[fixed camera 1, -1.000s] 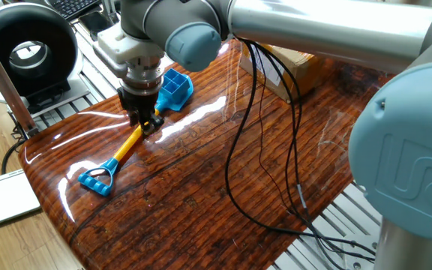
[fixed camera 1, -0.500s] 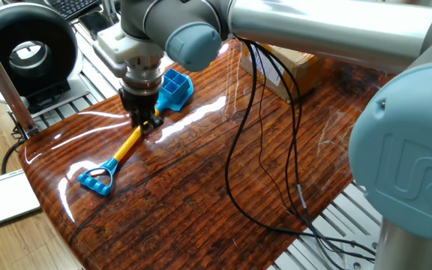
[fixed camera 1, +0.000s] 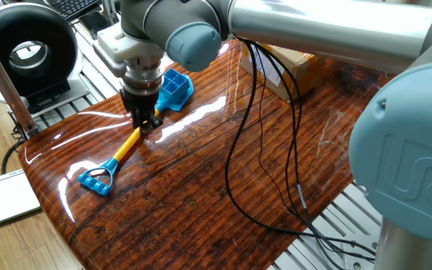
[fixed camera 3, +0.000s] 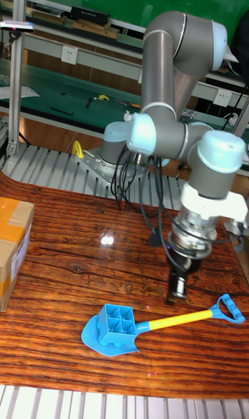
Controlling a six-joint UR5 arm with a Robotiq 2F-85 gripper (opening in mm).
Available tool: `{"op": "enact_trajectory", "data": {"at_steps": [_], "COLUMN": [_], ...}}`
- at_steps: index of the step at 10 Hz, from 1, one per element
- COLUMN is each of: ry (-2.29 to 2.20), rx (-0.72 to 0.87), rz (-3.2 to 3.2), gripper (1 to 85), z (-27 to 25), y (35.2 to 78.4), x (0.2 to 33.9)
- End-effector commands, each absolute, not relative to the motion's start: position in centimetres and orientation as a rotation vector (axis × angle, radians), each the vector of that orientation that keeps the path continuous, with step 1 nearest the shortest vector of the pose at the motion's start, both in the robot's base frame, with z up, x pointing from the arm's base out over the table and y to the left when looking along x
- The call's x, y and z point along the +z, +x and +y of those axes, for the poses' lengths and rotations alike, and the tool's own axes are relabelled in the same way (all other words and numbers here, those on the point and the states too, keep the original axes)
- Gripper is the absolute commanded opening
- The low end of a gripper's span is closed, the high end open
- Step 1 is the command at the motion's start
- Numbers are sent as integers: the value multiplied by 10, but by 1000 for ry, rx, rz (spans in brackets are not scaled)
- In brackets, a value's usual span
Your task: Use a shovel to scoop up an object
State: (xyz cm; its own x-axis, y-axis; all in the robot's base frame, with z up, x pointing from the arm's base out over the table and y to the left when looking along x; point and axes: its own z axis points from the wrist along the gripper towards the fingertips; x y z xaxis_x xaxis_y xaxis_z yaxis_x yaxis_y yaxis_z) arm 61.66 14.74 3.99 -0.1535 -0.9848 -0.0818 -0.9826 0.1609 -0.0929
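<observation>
The shovel lies flat on the wooden table, with its yellow shaft, blue loop end and light-blue blade. In the fixed view the loop end points toward the table's near-left corner. The object, a small blue four-compartment tray, rests on the blade and shows at the back left in the fixed view. My gripper points straight down over the middle of the shaft, just above it and holding nothing. Its fingers stand slightly apart.
A brown cardboard box sits at the table's left edge in the tall view and behind the arm in the fixed view. Black cables hang from the arm onto the tabletop. A round black device stands beyond the table's edge.
</observation>
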Motion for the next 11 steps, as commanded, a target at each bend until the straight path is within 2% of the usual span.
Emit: {"op": "enact_trajectory", "data": {"at_steps": [1, 3, 7, 11], "ry": [-1881, -1792, -1684, -1793], "rx": [-52, -3, -94, -88], "rz": [2369, 2379, 2442, 2423], "gripper": [13, 13, 13, 13], "z": [123, 138, 125, 70], "y": [591, 596, 608, 598], "x": [45, 46, 47, 64]}}
